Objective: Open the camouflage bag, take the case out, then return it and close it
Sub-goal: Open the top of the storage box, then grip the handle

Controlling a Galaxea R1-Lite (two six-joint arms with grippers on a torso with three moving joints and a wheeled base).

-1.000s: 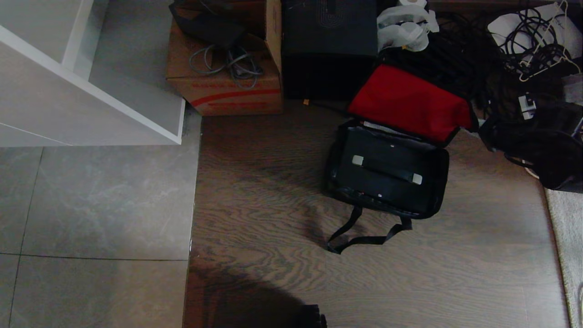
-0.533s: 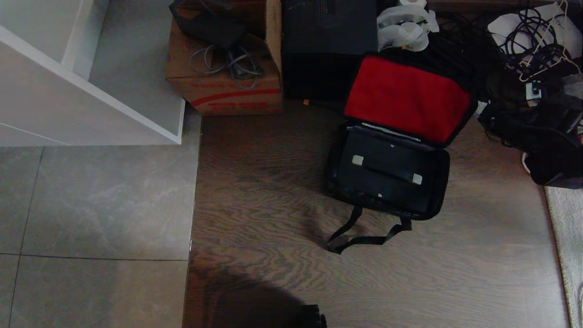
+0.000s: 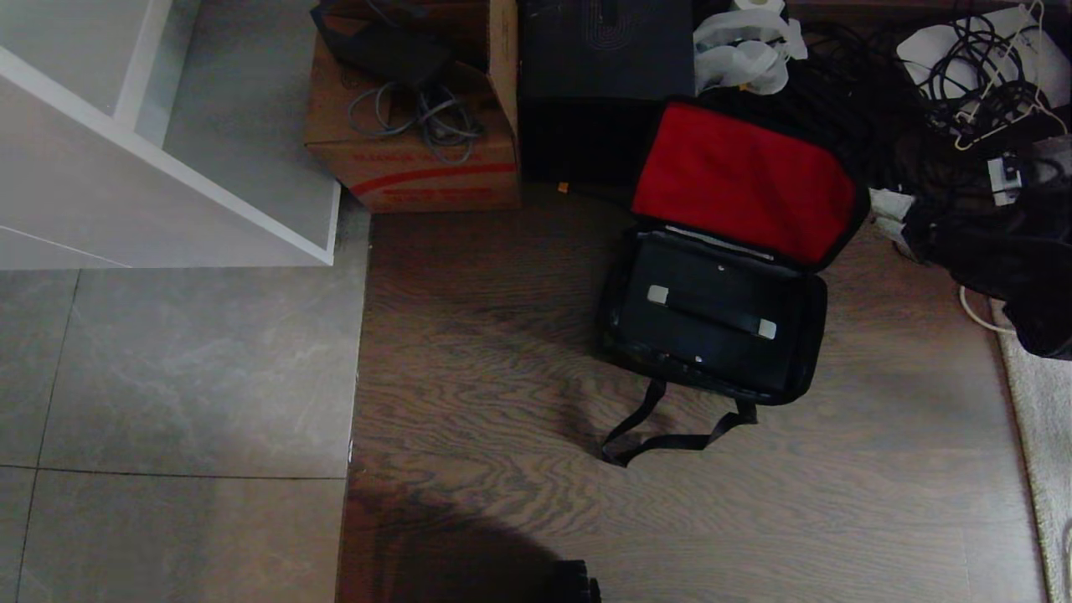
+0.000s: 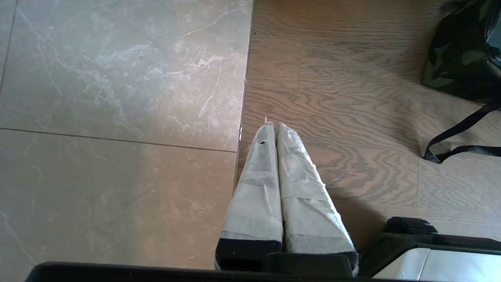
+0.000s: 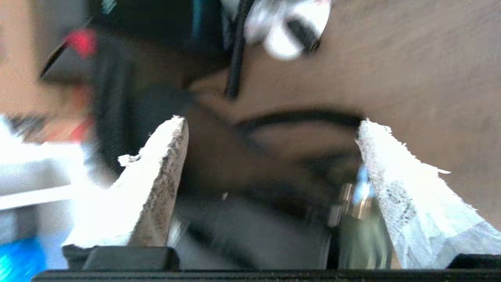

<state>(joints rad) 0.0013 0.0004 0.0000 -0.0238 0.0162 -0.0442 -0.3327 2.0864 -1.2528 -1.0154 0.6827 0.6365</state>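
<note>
- White-taped fingers [image 5: 156, 184] of the right gripper [image 5: 270, 129] stand wide apart with nothing between them; the jaws hold nothing.
- Behind that gap the right wrist view is too smeared to name what lies there beyond dark cords and brown floor.
- In the head view the right arm [image 3: 1005, 243] shows as a dark mass at the right edge, beside the cable clutter [image 3: 980, 75], its white fingertips close by the right corner of the bag's open lid.
- Taped fingers [image 4: 258, 184] of the left gripper [image 4: 273, 126] are pressed together, the jaws closed on nothing, above the seam where the grey tile floor [image 4: 117, 117] meets the wood floor [image 4: 352, 129].
- On the wood floor stands the camouflage bag [image 3: 812, 335], lid thrown back so its red inner panel [image 3: 741, 180] faces up and leans toward the clutter behind.
- Inside the bag lies the case [image 3: 695, 331], handle [image 3: 710, 311] up, its pale end mounts showing.
- A black strap [image 3: 662, 440] loops from the bag's near side onto the floor.
- Behind the bag stands a tall black box [image 3: 603, 92], close to the lid's left corner; a cardboard carton [image 3: 410, 159] stands beside that box.
- A white cabinet [image 3: 167, 167] fills the far left, well apart from the bag.
- Bare wood floor lies to the left of the bag and on its near side; a pale rug [image 3: 1043, 419] edges the right.
</note>
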